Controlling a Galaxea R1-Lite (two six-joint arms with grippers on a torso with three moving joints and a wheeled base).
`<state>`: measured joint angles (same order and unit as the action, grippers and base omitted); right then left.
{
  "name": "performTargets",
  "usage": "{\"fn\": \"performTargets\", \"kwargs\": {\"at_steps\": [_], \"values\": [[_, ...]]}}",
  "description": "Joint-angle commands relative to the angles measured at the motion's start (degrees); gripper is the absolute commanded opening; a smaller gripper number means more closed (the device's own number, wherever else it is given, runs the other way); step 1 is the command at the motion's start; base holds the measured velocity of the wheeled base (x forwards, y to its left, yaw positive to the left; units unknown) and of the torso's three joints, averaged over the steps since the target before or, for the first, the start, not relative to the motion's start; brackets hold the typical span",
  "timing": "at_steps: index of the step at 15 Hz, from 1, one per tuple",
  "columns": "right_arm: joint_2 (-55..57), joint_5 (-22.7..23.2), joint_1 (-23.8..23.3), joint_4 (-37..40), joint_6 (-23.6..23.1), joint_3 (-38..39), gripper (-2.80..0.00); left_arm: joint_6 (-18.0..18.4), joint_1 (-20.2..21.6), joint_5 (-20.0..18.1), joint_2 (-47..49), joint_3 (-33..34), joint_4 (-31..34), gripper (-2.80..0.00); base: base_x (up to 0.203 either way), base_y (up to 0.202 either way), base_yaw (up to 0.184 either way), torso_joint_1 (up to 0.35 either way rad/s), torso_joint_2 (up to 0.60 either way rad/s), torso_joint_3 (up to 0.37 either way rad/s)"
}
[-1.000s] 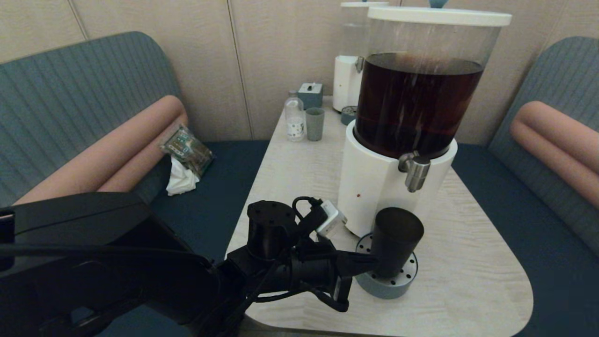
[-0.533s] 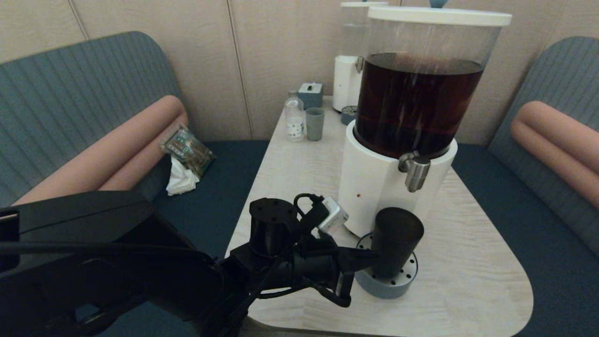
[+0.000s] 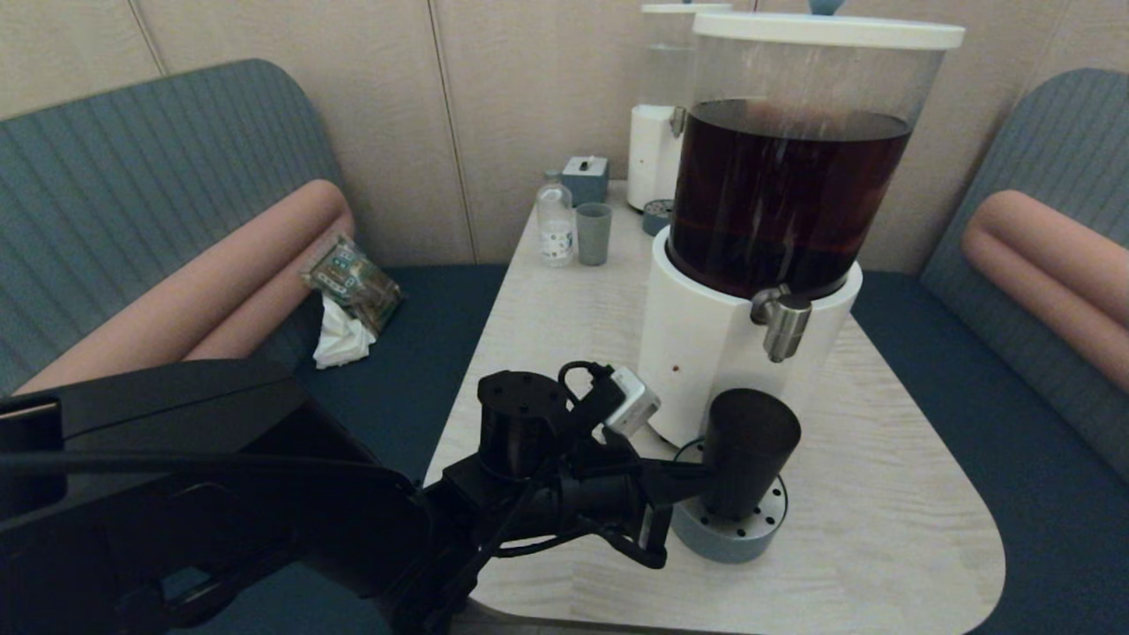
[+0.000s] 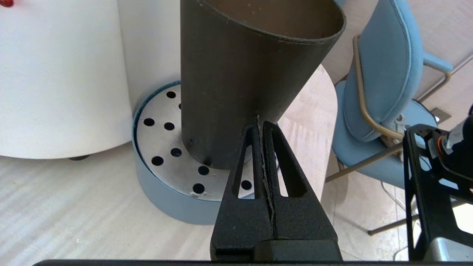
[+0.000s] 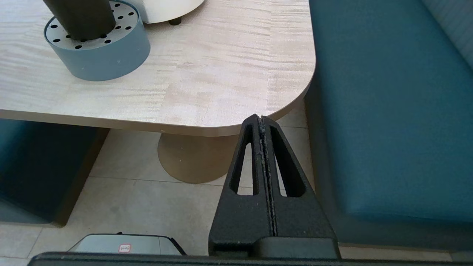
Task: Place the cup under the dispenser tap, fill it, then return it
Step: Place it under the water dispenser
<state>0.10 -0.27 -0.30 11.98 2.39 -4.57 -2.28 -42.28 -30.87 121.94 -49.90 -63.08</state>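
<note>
Left gripper (image 4: 261, 127), fingers pressed together, touches the cup (image 4: 236, 85) low on its smooth wall (light, probably slippery, tippable); grasp mid-height.

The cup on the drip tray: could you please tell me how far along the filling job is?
Done: the cup stands upright on the perforated drip tray, below the dispenser tap. In hand: the left end effector, shut with its tips at the cup's wall, not gripping it. Left: no liquid shows inside the cup, so filling and returning remain. The right end effector hangs shut off the table's edge.
</note>
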Motion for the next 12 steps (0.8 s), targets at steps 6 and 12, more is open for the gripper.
{"fn": "performTargets", "kwargs": {"at_steps": [6,12], "values": [[0.08,0.00,-0.05,0.06,-0.02,0.00,-2.80,-0.01,-0.09,-0.07,0.76,-1.16,-0.38,-2.80,0.000,0.000,0.000,0.000,0.00,0.000],[0.08,0.00,-0.05,0.06,-0.02,0.00,-2.80,0.35,-0.09,-0.24,-0.98,1.19,-0.89,-2.80,0.000,0.000,0.000,0.000,0.00,0.000]]}}
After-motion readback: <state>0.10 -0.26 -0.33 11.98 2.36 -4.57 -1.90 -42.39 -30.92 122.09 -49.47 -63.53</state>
